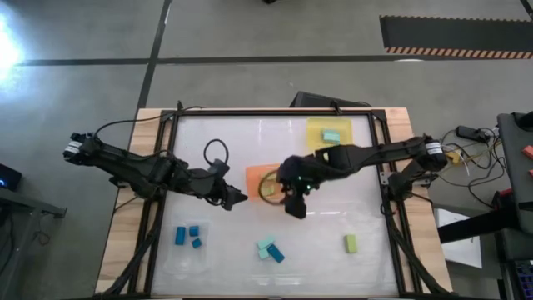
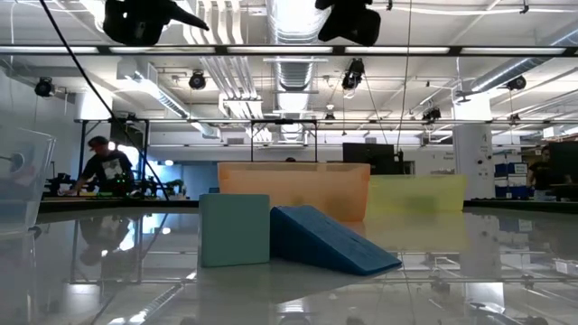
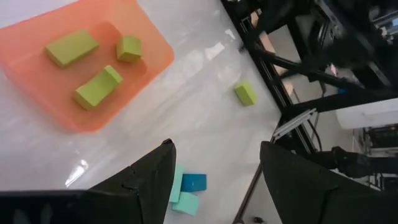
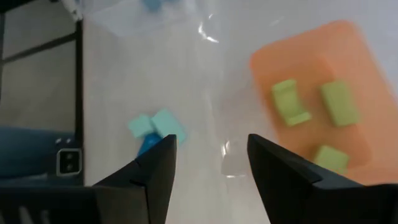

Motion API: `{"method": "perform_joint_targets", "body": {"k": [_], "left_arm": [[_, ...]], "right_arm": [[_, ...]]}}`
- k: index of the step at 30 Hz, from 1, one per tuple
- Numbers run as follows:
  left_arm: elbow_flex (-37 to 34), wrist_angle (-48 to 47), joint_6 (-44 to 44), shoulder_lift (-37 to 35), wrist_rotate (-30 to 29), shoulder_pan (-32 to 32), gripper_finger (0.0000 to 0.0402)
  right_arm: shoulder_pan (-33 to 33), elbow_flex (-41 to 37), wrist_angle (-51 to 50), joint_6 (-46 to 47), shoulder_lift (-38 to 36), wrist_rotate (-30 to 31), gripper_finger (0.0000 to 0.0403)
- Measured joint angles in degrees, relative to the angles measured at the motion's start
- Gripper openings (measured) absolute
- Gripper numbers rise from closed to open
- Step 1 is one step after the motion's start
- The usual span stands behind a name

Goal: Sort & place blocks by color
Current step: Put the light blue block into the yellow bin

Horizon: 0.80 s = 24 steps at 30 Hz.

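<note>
An orange tray (image 1: 256, 177) at the table's middle holds three yellow-green blocks (image 3: 93, 87). A fourth yellow-green block (image 1: 351, 242) lies on the table at the near right. Two teal blocks (image 4: 155, 124) and a dark blue block (image 1: 276, 255) lie together at the near middle; in the low view the blue one (image 2: 330, 242) leans on a teal one (image 2: 235, 230). Three blue blocks (image 1: 187, 236) lie at the near left. A teal block (image 1: 331, 135) lies in the yellow tray (image 1: 316, 127). My left gripper (image 3: 216, 149) and my right gripper (image 4: 211, 140) hang open and empty above the table, near the orange tray.
A clear tray (image 2: 23, 181) stands at the near left. A black cable loop (image 1: 215, 152) rises from my left gripper. A dark frame (image 1: 385, 167) borders the table. A person (image 2: 104, 167) shows in the room beyond.
</note>
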Motion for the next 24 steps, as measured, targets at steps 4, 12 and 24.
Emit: {"method": "perform_joint_targets", "body": {"k": [4, 12, 24], "left_arm": [[0.0, 0.22, -0.27, 0.01, -0.03, -0.3, 0.0217], [-0.1, 9.66, 3.06, -0.37, -6.49, -8.73, 0.0217], [-0.17, 27.78, 19.1, -0.91, -13.42, -11.58, 0.0217]], "right_arm": [[3.77, 0.0, 0.39, 2.63, 1.77, 0.25, 0.0181], [11.92, -0.07, 1.79, 3.35, 8.49, 2.06, 0.0163], [15.13, -0.07, 11.62, -3.0, 18.82, 7.09, 0.0198]]}}
